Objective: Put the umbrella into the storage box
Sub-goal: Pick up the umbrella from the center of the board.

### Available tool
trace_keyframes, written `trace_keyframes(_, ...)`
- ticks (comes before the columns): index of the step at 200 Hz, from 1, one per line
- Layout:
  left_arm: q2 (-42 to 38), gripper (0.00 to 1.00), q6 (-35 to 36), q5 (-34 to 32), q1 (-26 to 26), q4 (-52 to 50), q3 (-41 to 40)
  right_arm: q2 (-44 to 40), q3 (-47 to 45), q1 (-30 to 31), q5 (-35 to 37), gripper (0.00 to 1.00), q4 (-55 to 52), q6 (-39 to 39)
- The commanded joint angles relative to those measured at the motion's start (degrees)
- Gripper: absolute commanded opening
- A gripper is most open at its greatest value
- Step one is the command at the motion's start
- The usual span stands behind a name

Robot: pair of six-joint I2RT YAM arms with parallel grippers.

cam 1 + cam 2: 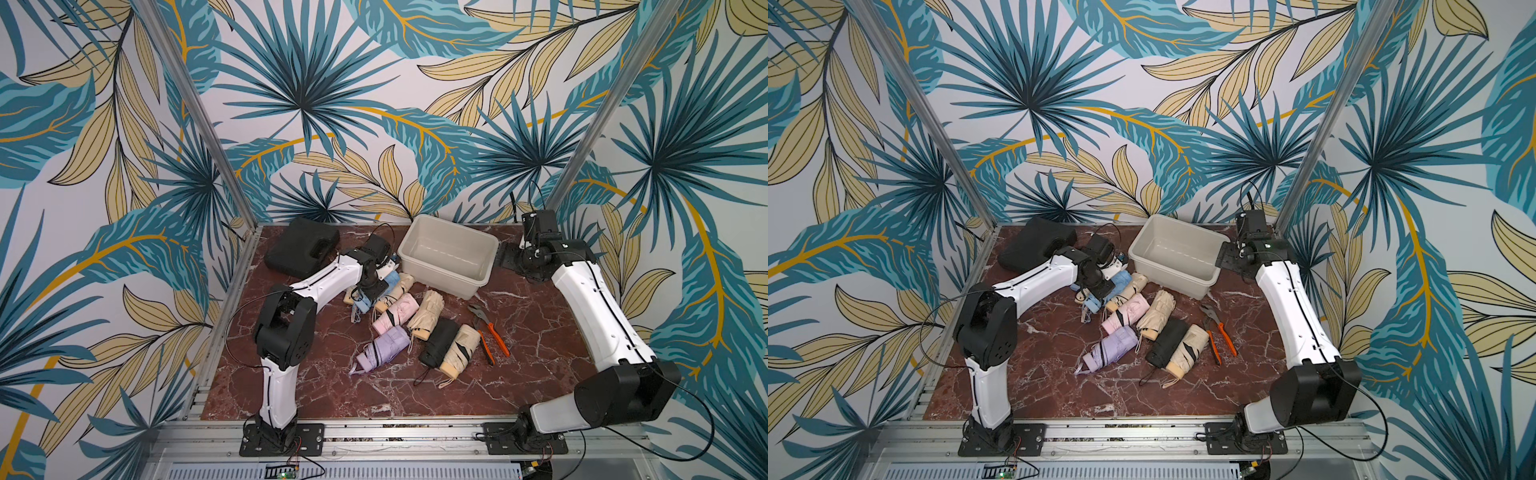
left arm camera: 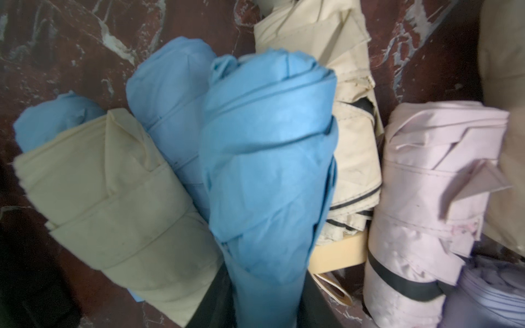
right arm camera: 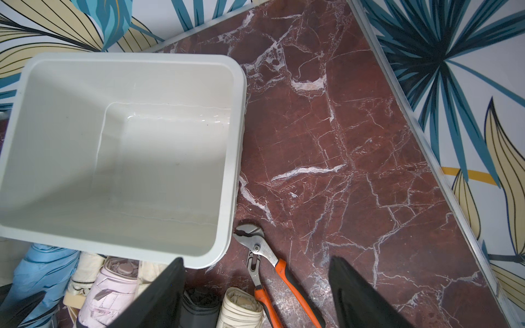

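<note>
- One purple umbrella [image 1: 382,349] and one black umbrella [image 1: 436,343]: nearest you, lying on the table [image 1: 332,395].
- One pliers [image 1: 492,336]: at 3 o'clock of the pile, orange handles toward you.
- One pink umbrella [image 1: 397,313]: mid-pile, lying flat.
- Your left claw [image 2: 265,295]: clenched around the blue umbrella [image 2: 267,170] at the pile's 11 o'clock edge, outside the box.
- Your storage box [image 1: 457,237]: upright, at 1 o'clock of the pile.
- Your right claw [image 3: 258,259]: released, jaws wide, at the box's 3 o'clock side.
- One black case [image 1: 299,249]: far corner, 11 o'clock.
</note>
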Motion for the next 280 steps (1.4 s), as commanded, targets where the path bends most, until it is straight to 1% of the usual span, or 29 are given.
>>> trace_keyframes(1, -5.2, 0.21, -2.5, 2.7, -0.2, -0.7, -1.3, -1.6, -1.8, -0.1, -0.2, 0.81, -0.7, 0.3)
trace_keyframes(44, -11.1, 0.08, -7.2, 4.2, -0.2, 0.4, -3.5, -3.5, -2.4, -0.1, -1.1, 0.82, -0.7, 0.3)
trace_keyframes(62, -14.9, 0.05, -11.1, 5.1, -0.2, 2.2, -4.8, -4.3, -2.3, -0.1, -1.5, 0.81, -0.7, 0.3)
trace_keyframes(78, -18.6, 0.01, -16.2, 6.4, -0.2, 5.7, -6.7, -5.0, -2.1, -0.1, -2.3, 0.81, -0.6, 0.5)
trace_keyframes(106, -25.5, 0.00, -29.1, 8.4, -0.2, 15.3, -11.6, -5.8, -1.9, -0.1, -5.7, 0.82, -0.1, 1.1)
trace_keyframes(133, -31.5, 0.00, -43.1, 8.7, -0.2, 26.6, -17.8, -6.6, -2.1, -0.1, -11.4, 0.82, 1.4, 2.4)
trace_keyframes(160, -36.8, 0.00, -56.8, 7.6, -0.2, 38.7, -25.2, -6.9, -3.0, 0.1, -20.6, 0.81, 4.9, 5.4)
trace_keyframes(182, -39.7, 0.00, -67.6, 4.8, -0.2, 45.1, -29.5, -7.2, -4.6, 1.4, -28.8, 0.81, 9.3, 9.4)
trace_keyframes(198, -41.1, 0.00, -74.2, 3.7, -0.2, 50.1, -32.2, -7.9, -7.0, 4.0, -33.2, 0.81, 14.3, 12.4)
trace_keyframes(212, -42.4, 0.00, -79.3, 2.2, -0.2, 54.7, -34.5, -8.6, -9.5, 7.6, -34.8, 0.81, 19.5, 14.6)
trace_keyframes(232, -43.6, 0.00, -84.4, 0.8, -0.1, 62.7, -37.8, -9.2, -13.1, 13.6, -36.8, 0.84, 28.8, 18.3)
trace_keyframes(250, -43.7, 0.00, -88.2, 0.6, -0.1, 67.9, -39.5, -8.7, -16.2, 18.2, -38.8, 0.86, 38.3, 23.7)
trace_keyframes(260, -43.6, 0.00, -89.6, 0.7, -0.1, 69.9, -40.0, -8.0, -17.5, 20.2, -38.9, 0.92, 43.8, 26.3)
trace_keyframes(268, -43.5, 0.00, -90.5, 0.8, -0.1, 70.7, -40.2, -7.0, -17.7, 21.7, -38.4, 0.95, 46.4, 27.7)
trace_keyframes(280, -43.4, 0.00, -91.2, 0.8, -0.1, 71.1, -40.3, -5.2, -17.2, 23.7, -38.1, 0.95, 49.2, 28.6)
